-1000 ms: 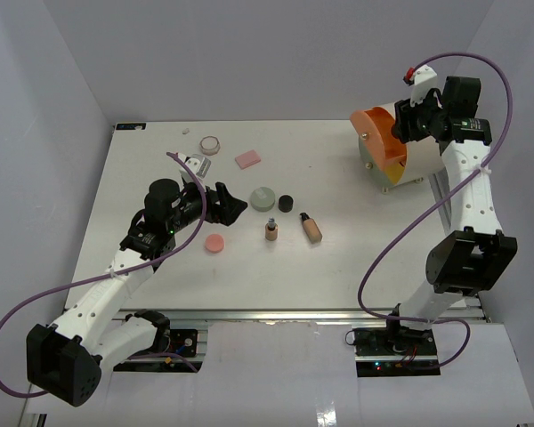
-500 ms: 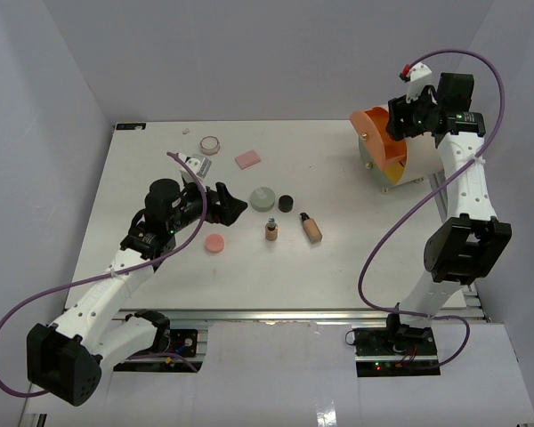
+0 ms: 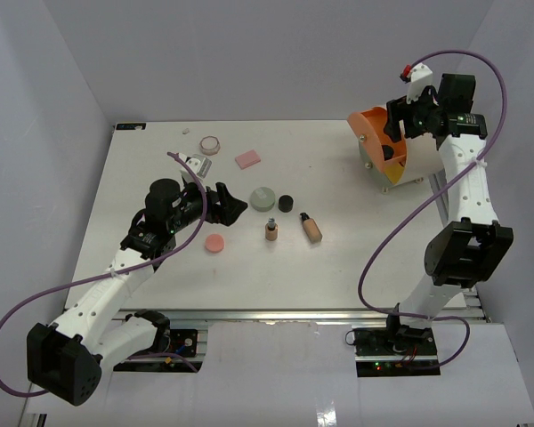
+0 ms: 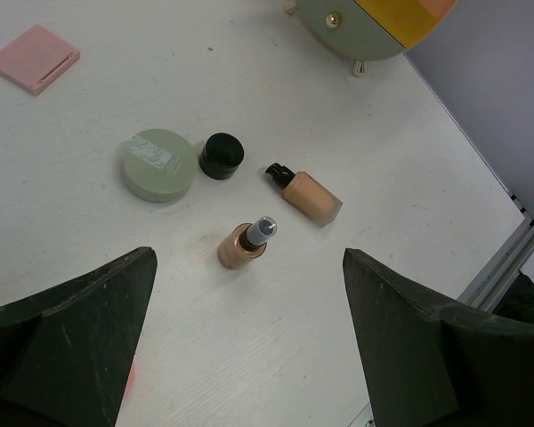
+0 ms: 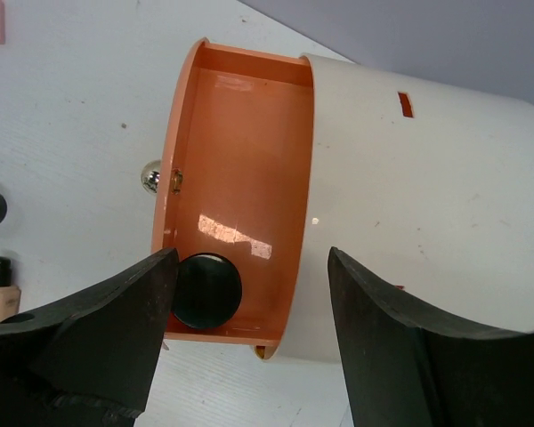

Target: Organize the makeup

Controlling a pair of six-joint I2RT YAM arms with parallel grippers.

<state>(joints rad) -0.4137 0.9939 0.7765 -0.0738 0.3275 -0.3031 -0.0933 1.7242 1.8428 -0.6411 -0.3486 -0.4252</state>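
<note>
The right gripper (image 5: 252, 267) is hanging over the cream case (image 3: 393, 162) at the table's (image 3: 276, 285) two o'clock corner, its jaws standing apart with nothing between them. Beneath it the case's orange compartment (image 5: 236, 178) is sitting open, and a black compact (image 5: 212, 290) is lying inside, at the compartment's six o'clock end in the wrist view (one edge is hiding behind a finger).

The left gripper (image 3: 227, 203) is hovering over the table's middle, jaws spread wide and gripping nothing. The rest of the makeup is lying around it on the table:

- The grey-green compact (image 3: 263, 197) is lying at its three o'clock, with a small black jar (image 3: 287, 203) just beside that.
- The brown bottle (image 3: 271, 231) is standing at the compact's six o'clock.
- The beige tube (image 3: 311, 229) is lying on its side at the bottle's three o'clock, apart from it.
- The pink disc (image 3: 214, 242) is lying at the left gripper's six o'clock.
- The pink pad (image 3: 247, 159) is lying at its twelve o'clock.
- A small round jar (image 3: 211, 142) is sitting at the pad's ten o'clock, near the far edge.
</note>
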